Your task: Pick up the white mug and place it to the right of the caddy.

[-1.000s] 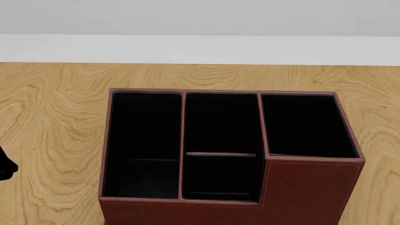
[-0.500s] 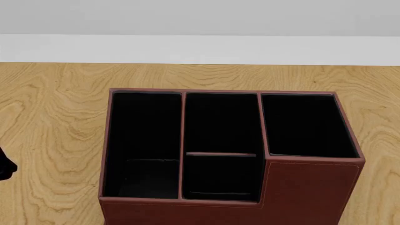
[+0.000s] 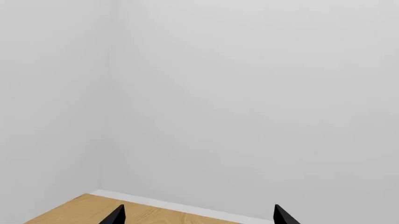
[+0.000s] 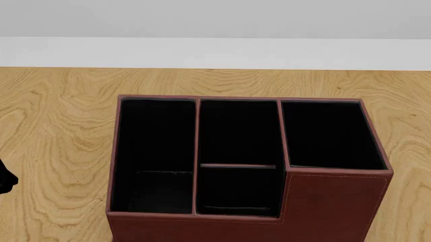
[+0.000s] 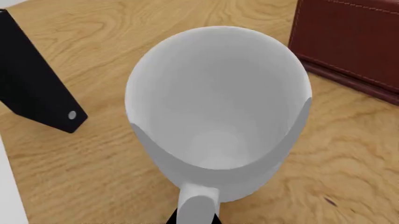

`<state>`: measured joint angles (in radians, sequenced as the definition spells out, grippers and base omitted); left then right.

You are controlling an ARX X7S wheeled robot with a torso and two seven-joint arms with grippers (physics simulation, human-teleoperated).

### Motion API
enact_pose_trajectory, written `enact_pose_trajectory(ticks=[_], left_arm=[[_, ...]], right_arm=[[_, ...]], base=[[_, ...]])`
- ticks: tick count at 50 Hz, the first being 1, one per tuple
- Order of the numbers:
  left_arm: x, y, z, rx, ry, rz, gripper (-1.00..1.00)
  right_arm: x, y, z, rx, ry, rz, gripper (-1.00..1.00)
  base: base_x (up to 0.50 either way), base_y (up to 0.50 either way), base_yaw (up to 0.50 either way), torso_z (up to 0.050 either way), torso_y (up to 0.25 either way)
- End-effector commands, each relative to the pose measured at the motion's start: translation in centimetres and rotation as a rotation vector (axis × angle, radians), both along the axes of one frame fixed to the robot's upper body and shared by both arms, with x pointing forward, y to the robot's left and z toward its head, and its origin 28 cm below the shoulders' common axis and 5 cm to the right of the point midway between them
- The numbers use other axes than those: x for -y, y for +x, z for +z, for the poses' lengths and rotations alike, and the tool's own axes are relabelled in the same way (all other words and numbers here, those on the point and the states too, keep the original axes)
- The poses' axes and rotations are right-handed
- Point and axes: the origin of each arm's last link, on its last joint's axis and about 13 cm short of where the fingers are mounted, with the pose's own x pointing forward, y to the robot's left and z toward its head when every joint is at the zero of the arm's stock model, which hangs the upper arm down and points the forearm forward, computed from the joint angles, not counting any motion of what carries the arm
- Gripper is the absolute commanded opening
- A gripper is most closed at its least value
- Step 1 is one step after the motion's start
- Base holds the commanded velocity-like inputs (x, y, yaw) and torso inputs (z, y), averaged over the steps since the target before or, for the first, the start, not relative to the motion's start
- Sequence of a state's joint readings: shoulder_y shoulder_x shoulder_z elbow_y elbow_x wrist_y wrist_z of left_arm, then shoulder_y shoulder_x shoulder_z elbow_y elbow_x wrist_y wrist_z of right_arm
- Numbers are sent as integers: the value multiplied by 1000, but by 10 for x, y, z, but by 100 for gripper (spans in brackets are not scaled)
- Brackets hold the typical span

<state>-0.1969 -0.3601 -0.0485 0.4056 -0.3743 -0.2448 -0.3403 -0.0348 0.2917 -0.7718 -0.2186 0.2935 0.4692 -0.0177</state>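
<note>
White glossy ceramic mug [image 5: 218, 116] is gripped by its handle between my two black right fingertips, near the reddish-brown leather-look caddy [image 4: 330, 206]; nothing has shifted this past second, while my left fingers [image 3: 115, 215] gape empty.

Left gripper [image 3: 196, 217]: two black fingertips [image 3: 115, 215] at the frame's lower edge, set well apart; wooden tabletop [image 3: 74, 211] below them; white edge strip [image 3: 168, 205]; plain pale grey walls [image 3: 249, 93] meeting at a corner.
</note>
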Motion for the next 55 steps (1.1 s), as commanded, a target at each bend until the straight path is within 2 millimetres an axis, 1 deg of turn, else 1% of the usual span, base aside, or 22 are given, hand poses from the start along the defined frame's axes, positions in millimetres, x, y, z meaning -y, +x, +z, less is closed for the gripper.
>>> enact_pose_trajectory(ticks=[1, 9, 13, 20, 26, 28, 55], left_arm=[[0, -1, 0, 1, 0, -1, 100], [0, -1, 0, 3, -2, 1, 100], [-1, -1, 1, 5, -5, 4, 100], [-2, -1, 2, 7, -10, 7, 100], [-3, -1, 2, 7, -12, 10, 100], [-3, -1, 2, 7, -11, 9, 100], [-2, -1, 1, 4, -10, 7, 100]], right_arm=[[-2, 0, 3, 11, -3, -5, -100], [-3, -5, 13, 56, -29, -23, -100], [1, -4, 17, 81, -34, -29, -100], [3, -7, 36, 149, -64, -42, -100], [-1, -13, 56, 187, -79, -48, -100], [-1, -13, 59, 194, -82, -48, -100], [9, 4, 99, 288, -98, -88, -100]], base=[[0, 0, 0, 0, 0], [0, 0, 0, 0, 1], [0, 0, 0, 0, 0], [0, 0, 0, 0, 0], [0, 0, 0, 0, 0], [0, 0, 0, 0, 5], [0, 0, 0, 0, 0]])
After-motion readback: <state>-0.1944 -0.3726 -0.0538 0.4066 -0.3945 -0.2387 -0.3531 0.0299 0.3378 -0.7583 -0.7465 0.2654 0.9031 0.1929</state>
